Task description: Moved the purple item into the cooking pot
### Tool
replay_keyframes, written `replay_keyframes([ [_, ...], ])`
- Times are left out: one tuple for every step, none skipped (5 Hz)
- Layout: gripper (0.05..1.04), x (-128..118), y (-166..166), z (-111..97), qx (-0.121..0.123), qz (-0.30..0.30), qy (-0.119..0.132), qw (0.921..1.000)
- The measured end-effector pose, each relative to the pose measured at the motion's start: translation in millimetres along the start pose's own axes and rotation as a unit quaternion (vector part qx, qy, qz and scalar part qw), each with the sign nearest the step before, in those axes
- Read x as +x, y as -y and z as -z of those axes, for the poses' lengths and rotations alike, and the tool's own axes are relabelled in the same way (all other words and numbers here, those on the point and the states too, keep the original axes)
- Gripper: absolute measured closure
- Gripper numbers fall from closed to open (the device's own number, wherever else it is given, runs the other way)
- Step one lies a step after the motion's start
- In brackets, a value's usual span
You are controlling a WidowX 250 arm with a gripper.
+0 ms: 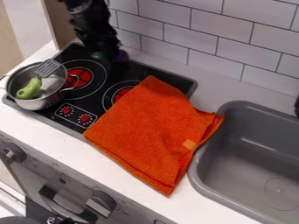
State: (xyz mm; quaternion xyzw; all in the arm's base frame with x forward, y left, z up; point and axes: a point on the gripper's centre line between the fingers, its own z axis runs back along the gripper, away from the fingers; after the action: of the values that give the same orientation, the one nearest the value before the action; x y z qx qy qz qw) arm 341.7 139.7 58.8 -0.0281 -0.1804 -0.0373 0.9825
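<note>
- Purple item (121,55): located at the far side of the stove (137,68), just beside the lower end of my gripper (109,53) and outside the pot (37,103); only a small dark purple part is visible to me.
- Gripper: seen at upper left, hanging over the far edge of the stove; I cannot tell whether the pincer is apart, together or clamped on the purple item. A dull green patch shows near its left side, too dark for me to identify.
- Pot: metal, with loop handles on two sides, standing on the left part of the stove.
- Spatula (48,68): slotted grey head at the pot's far rim, green handle slanting down inside the pot.
- Stove: black top with two red-centred burners, the left one beside the pot, and two red knobs (76,114) in an outlined panel near the front.
- Towel (146,131): orange, spread over the right front of the stove, partly covering the right burner (121,93), and across the counter (76,153) to the sink's near-left rim.
- Sink (248,153): grey basin at right.
- Wall (192,28): pale tiles with dark joints, behind the counter.
</note>
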Motion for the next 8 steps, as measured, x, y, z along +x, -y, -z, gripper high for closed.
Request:
replay_keyframes([
  [0.602, 2.0, -0.4, -15.7, 0.000, -0.010, 0.025, 0.9996],
  [0.602, 1.0, -1.0, -19.9, -0.003, -0.014, 0.026, 0.9996],
  [0.602, -3.0, -3.1, -22.6, -0.006, -0.018, 0.020, 0.9996],
  [0.602, -6.9, -6.2, -46.7, -0.006, -0.017, 0.027, 0.9995],
  [0.602, -23.1, -14.0, -58.1, 0.007, -0.016, 0.016, 0.9997],
  [0.602, -46.0, -21.1, -70.2, 0.015, 0.024, 0.019, 0.9994],
  [0.602, -66.3, -38.7, -80.4, 0.017, 0.060, 0.011, 0.9980],
  [0.602, -81.5, -53.6, -93.2, 0.006, 0.095, 0.008, 0.9955],
])
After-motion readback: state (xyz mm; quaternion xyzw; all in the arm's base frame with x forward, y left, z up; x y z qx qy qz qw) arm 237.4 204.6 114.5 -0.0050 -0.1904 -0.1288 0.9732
